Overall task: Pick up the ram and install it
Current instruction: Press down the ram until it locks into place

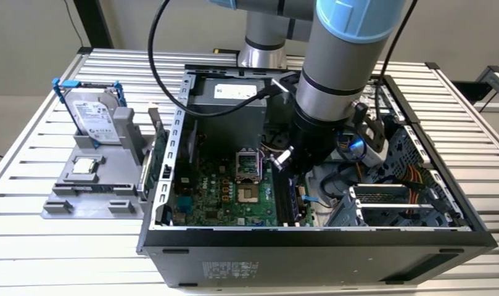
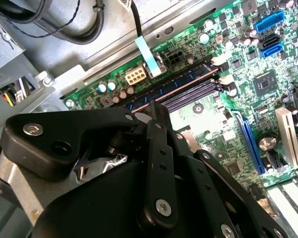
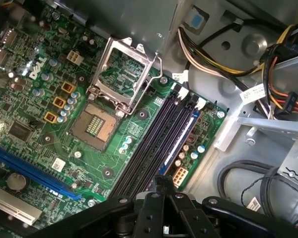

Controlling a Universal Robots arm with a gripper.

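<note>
While the arm reaches down into the open computer case (image 1: 315,237) in the exterior view, the gripper (image 1: 287,165) hangs low over the motherboard (image 1: 224,197), right above the row of memory slots (image 3: 161,134). Those slots run straight out ahead of the fingertips in both wrist views, and the ram (image 3: 181,140) lies seated in the outermost one, its dark bluish board and chips showing edge-on along the slot; in the second wrist view the same stick (image 2: 181,82) sits just beyond the tip of the black fingers (image 2: 156,116). The jaws look drawn together with nothing between them, though the linkage hides the very tips, so whether they press on the stick's top edge is hard to say. Off to one side of the jaws, past the slots, the CPU socket (image 3: 97,126) stands with its metal retaining frame (image 3: 126,74) swung up. To the other side, bundled cables (image 3: 228,52) run across the case floor. Outside the case, well apart from the gripper, a grey holder (image 1: 93,185) on the slatted table (image 1: 35,154) carries a silver hard drive (image 1: 91,118) upright in a blue frame and a small square chip (image 1: 84,165).
</note>
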